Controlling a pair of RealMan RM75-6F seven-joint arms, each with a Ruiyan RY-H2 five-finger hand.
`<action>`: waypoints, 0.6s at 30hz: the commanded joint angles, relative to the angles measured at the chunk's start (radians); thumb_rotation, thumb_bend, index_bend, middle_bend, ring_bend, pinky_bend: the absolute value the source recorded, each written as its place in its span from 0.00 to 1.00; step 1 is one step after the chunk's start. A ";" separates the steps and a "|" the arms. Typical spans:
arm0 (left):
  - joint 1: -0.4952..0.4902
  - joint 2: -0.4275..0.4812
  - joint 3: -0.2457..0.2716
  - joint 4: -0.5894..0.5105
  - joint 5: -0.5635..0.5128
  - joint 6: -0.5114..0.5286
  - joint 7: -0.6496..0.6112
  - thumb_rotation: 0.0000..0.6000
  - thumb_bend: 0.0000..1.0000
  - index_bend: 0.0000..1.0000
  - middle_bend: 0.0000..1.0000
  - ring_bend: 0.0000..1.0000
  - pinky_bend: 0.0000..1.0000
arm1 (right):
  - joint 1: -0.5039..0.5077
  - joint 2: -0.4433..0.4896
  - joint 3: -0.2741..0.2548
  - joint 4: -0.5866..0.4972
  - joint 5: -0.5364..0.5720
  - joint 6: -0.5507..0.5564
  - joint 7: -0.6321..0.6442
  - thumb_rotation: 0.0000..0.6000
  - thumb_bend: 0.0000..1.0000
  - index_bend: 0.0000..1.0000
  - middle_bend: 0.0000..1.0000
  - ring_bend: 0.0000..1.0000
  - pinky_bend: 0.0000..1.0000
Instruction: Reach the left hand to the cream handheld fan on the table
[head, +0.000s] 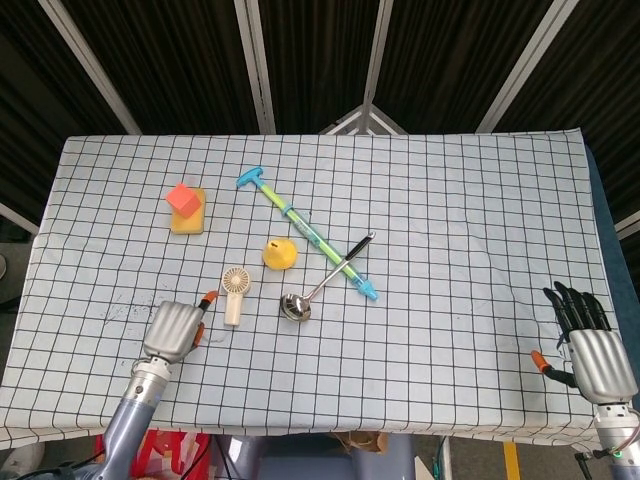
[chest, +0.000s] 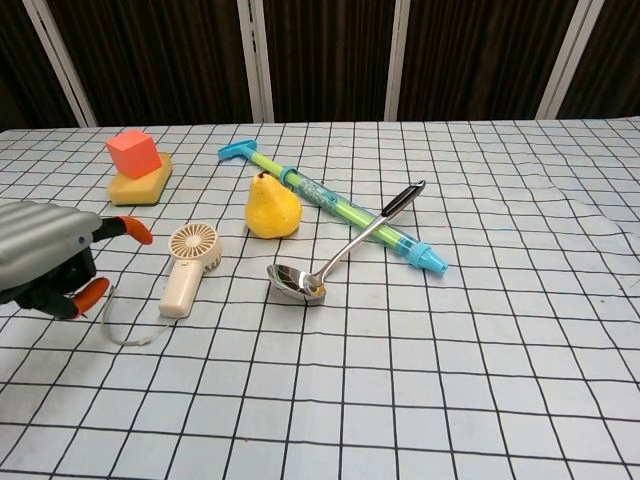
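The cream handheld fan (head: 234, 292) lies flat on the checked cloth, round head away from me, handle toward me; the chest view shows the fan (chest: 188, 265) with its grey strap loop (chest: 128, 338) trailing to the left. My left hand (head: 172, 330) hovers just left of the fan's handle, apart from it and holding nothing. In the chest view the left hand (chest: 45, 258) has its fingers bent downward and an orange-tipped thumb pointing at the fan. My right hand (head: 590, 350) rests spread at the table's near right edge.
A yellow pear (head: 279, 253) sits right of the fan's head. A metal ladle (head: 318, 288) and a green-blue water squirter (head: 308, 233) lie further right. At the back left, a red cube (head: 182, 198) rests on a yellow sponge (head: 187, 220).
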 joint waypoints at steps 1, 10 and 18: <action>-0.018 -0.035 -0.001 0.026 -0.028 0.000 0.017 1.00 0.73 0.21 0.90 0.72 0.69 | 0.001 0.001 0.000 0.000 0.001 -0.002 0.001 1.00 0.28 0.07 0.00 0.00 0.00; -0.044 -0.081 -0.004 0.074 -0.061 0.005 0.016 1.00 0.73 0.21 0.90 0.72 0.69 | 0.002 0.001 0.000 -0.002 0.002 -0.003 -0.001 1.00 0.28 0.07 0.00 0.00 0.00; -0.061 -0.103 -0.001 0.088 -0.073 0.015 0.009 1.00 0.73 0.21 0.90 0.72 0.69 | 0.001 0.001 0.000 -0.002 0.003 -0.002 -0.001 1.00 0.28 0.07 0.00 0.00 0.00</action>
